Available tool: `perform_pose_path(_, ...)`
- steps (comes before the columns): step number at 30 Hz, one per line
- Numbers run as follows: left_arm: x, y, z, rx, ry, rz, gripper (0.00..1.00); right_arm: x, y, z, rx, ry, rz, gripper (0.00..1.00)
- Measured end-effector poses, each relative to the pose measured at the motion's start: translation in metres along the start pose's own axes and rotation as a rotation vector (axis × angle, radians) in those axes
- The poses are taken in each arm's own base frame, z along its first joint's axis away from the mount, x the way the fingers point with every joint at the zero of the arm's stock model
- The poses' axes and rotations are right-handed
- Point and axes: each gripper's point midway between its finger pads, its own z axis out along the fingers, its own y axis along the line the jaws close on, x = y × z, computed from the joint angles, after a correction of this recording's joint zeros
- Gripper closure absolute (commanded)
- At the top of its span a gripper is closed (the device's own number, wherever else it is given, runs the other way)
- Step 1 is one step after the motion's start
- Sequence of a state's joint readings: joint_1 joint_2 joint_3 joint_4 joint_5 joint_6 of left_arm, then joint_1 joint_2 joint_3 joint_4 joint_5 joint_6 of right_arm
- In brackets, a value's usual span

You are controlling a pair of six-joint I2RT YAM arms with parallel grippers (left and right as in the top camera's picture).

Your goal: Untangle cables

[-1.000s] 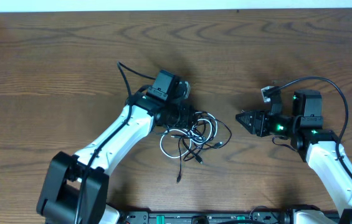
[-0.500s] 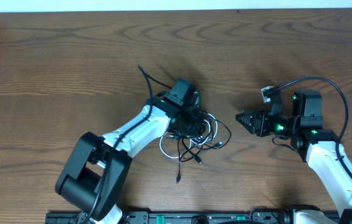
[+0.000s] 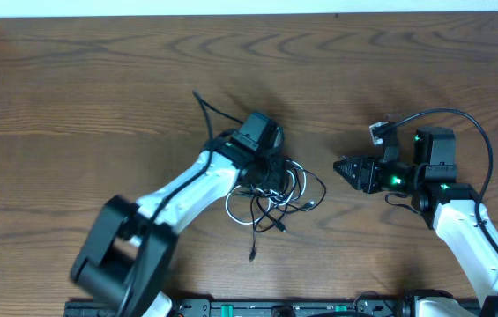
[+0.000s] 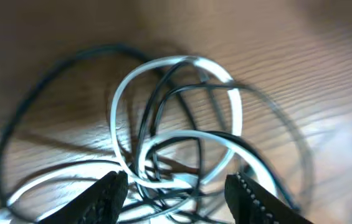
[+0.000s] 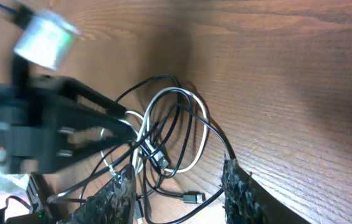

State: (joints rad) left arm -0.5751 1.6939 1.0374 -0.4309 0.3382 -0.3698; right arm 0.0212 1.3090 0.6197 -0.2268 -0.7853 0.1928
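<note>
Front of table [image 3: 72, 88], base side: one black cable [image 3: 253, 253] tail trails out of the heap toward the robot, with its plug end flat on the wood and clear of the loops. Just beyond it is the tangle, roughly mid-table and slightly right of centre. White cable [image 4: 188, 60] and black cable are looped through each other, not separated, and both lie on the surface. Left gripper [image 4: 179, 194] is down at the tangle, coming in from its left side. Its fingers are spread, and the left wrist view shows strands of both cords crossing low in the gap between the tips. No pinch visible, so I read it as open and holding nothing; that view is motion-blurred. Whether the tips touch the wood, can't tell. Right gripper [image 5: 176, 188] is off to the right of the heap, pointing at it and apart from the nearest black loop, no contact. Its fingers are parted with nothing between them, and the cables sit well ahead of the tips in its own camera. Farther back is bare wood grain up to a pale strip along the far edge.
</note>
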Motion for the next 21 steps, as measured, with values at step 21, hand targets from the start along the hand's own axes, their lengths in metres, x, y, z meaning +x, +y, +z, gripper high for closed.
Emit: perform_pose_path(21,0.028,0.022,0.007,-0.093,0.114,-0.119,0.44,0.000,0.000,0.000,0.001,0.001,0.001,0.59)
